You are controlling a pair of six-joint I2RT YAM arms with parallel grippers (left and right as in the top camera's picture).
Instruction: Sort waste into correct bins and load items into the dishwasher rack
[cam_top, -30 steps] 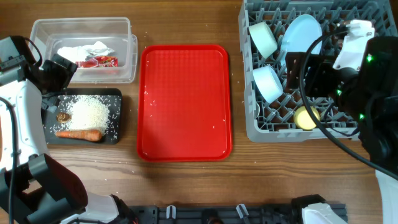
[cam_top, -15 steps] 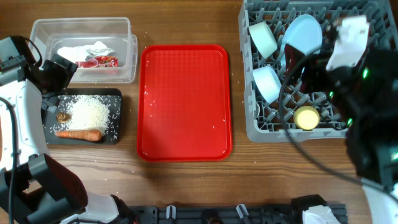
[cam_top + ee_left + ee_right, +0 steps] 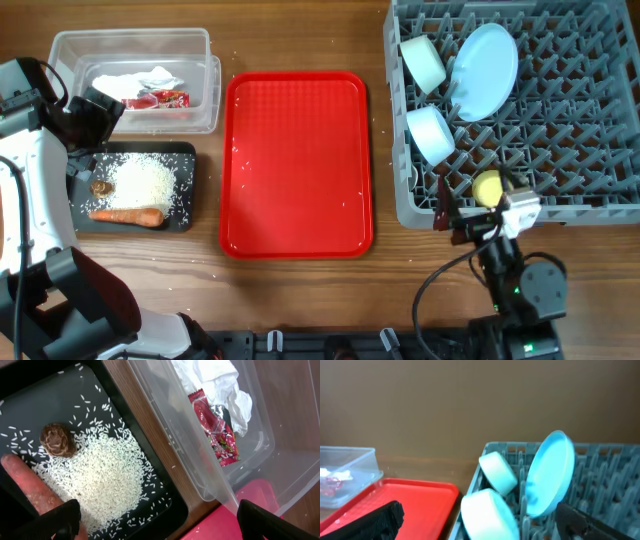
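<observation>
Left tool (image 3: 157, 512) hangs spread & empty over the black tray (image 3: 35, 395), which holds rice (image 3: 107, 475), brown lump (image 3: 57, 440) & carrot (image 3: 30, 485). Tissue (image 3: 220, 385) & wrapper (image 3: 217, 430) lie in the clear tub (image 3: 175, 445). Right tool (image 3: 477, 512), spread w/ nothing in it, is still moving in mid-air just off the rack (image 3: 600, 120), near the yellow cup (image 3: 487, 187). Plate (image 3: 485, 70), green bowl (image 3: 422, 62) & blue bowl (image 3: 432, 133) stand among the pegs. Spoon not seen. Risks: right arm swinging up could clip the rack wall & jolt the cup; left tool dropping could scatter rice onto the surface (image 3: 300, 300).
</observation>
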